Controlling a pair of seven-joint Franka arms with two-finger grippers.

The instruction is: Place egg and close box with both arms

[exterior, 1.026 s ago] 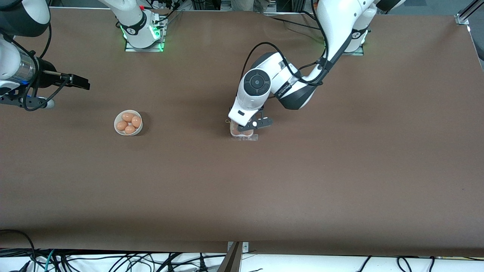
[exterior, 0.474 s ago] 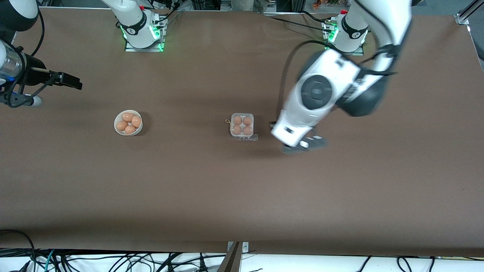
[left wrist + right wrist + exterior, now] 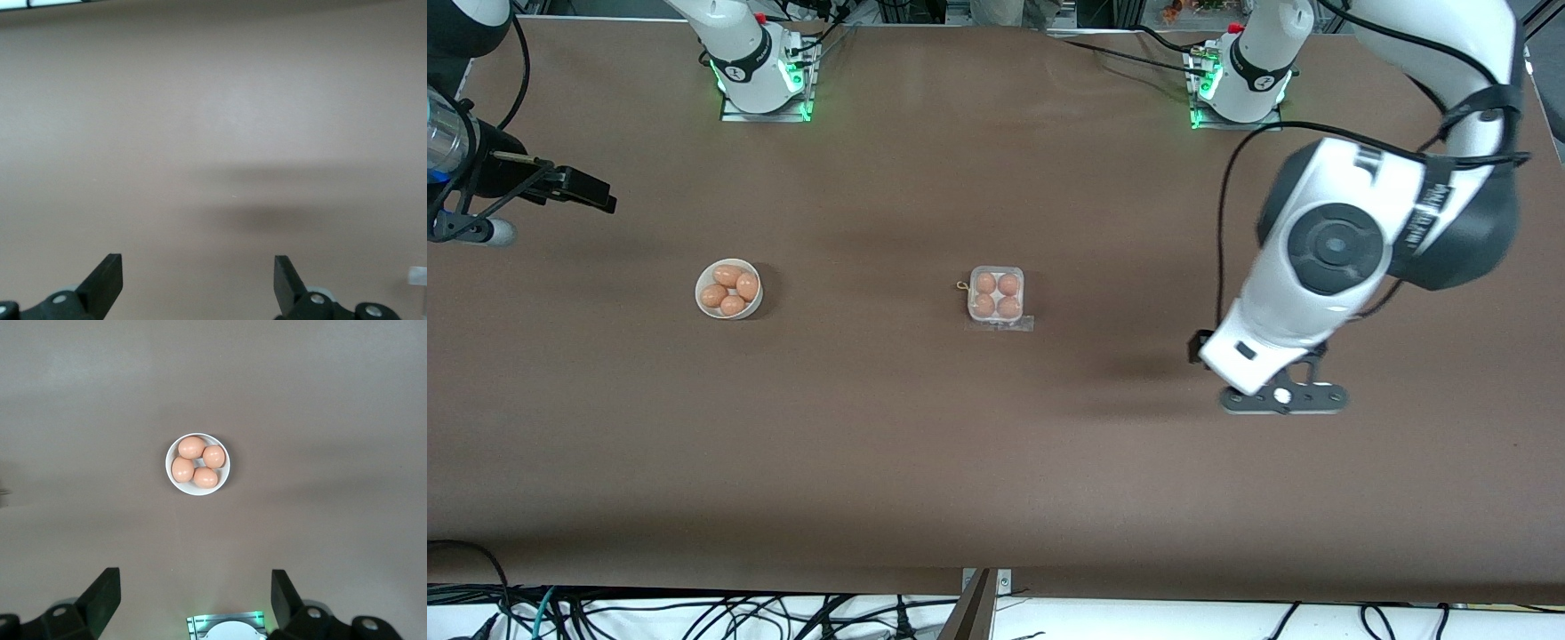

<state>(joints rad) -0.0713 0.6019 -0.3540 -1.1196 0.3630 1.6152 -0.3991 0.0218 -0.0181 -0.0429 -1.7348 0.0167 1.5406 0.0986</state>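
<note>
Box (image 3: 996, 296) sits mid-surface, four eggs in, lid looks down. My left gripper (image 3: 198, 283) hangs over bare surface, jaws apart; right gripper (image 3: 193, 600) waits high, jaws apart. I'd confirm the latch before parking.

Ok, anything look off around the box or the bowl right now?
Nothing stands out. The box sits flat with four eggs in its cells; whether its lid is fully shut is hard to tell. The bowl is upright with four eggs, none spilled. Left pincer and right pincer are open and empty, over bare table.
</note>
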